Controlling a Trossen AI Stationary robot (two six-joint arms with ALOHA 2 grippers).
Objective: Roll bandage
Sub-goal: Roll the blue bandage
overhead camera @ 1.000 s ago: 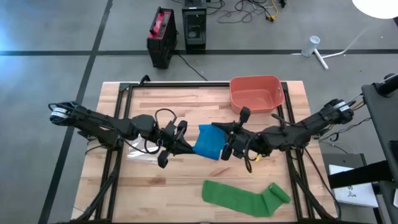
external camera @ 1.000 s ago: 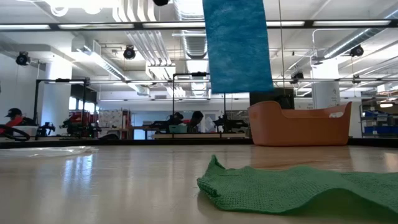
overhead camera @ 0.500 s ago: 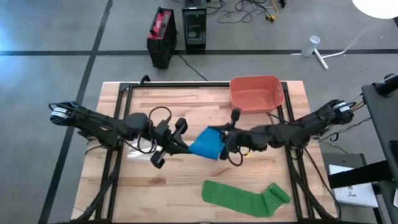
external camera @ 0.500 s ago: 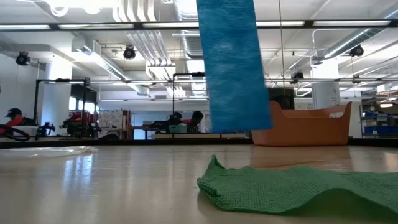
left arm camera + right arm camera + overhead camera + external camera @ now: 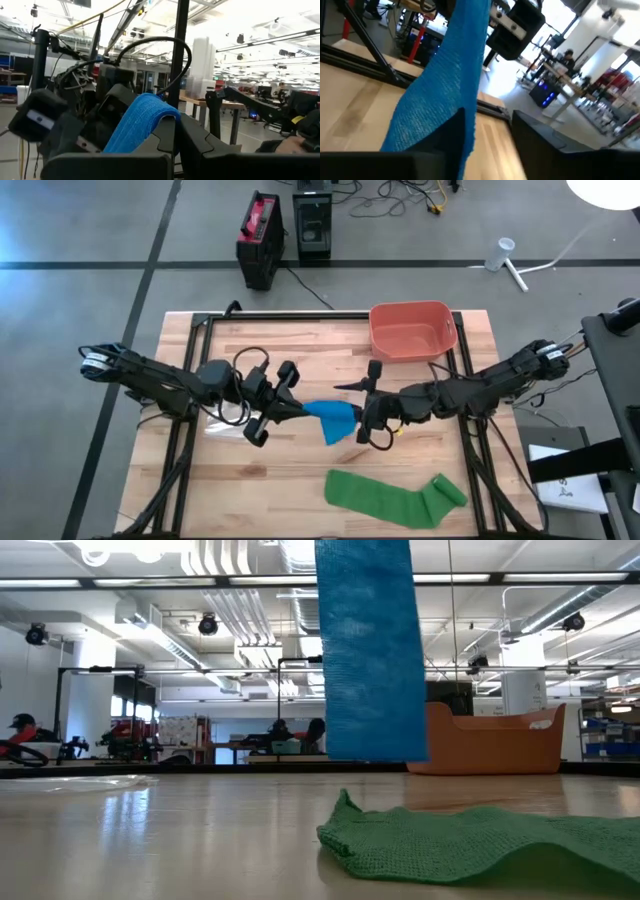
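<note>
On the far left of the table my left arm reaches inward, and my left gripper (image 5: 283, 406) is clenched on the top end of the blue bandage (image 5: 333, 418). My wrist camera shows the cloth pinched between my 2 fingers (image 5: 165, 140), folding over them like a ribbon. Beneath that arm lies a clear plastic wrapper (image 5: 222, 423), flat on the wooden table (image 5: 300, 350).

In the middle, the blue bandage hangs free from that grip, clear of the tabletop, a long strip dangling just above the wood in the low view. It is not rolled at all yet, as far as I can judge.

To the right, my right gripper (image 5: 366, 416) sits just beside the hanging strip with its jaws parted and nothing held; the cloth falls past my right fingers (image 5: 450, 135), brushing 1 of them at most.

Behind it stands the orange bin (image 5: 412, 330), and nearer the front edge lies a green bandage (image 5: 395, 496), flattened out with 1 end bunched.

The risk now: only 1 pinch holds the strip. If my right jaws close at the wrong spot they may catch a single edge, twist the cloth and start a crooked roll. A tug against my left grip could also pull the end loose and drop the bandage onto the green one.
</note>
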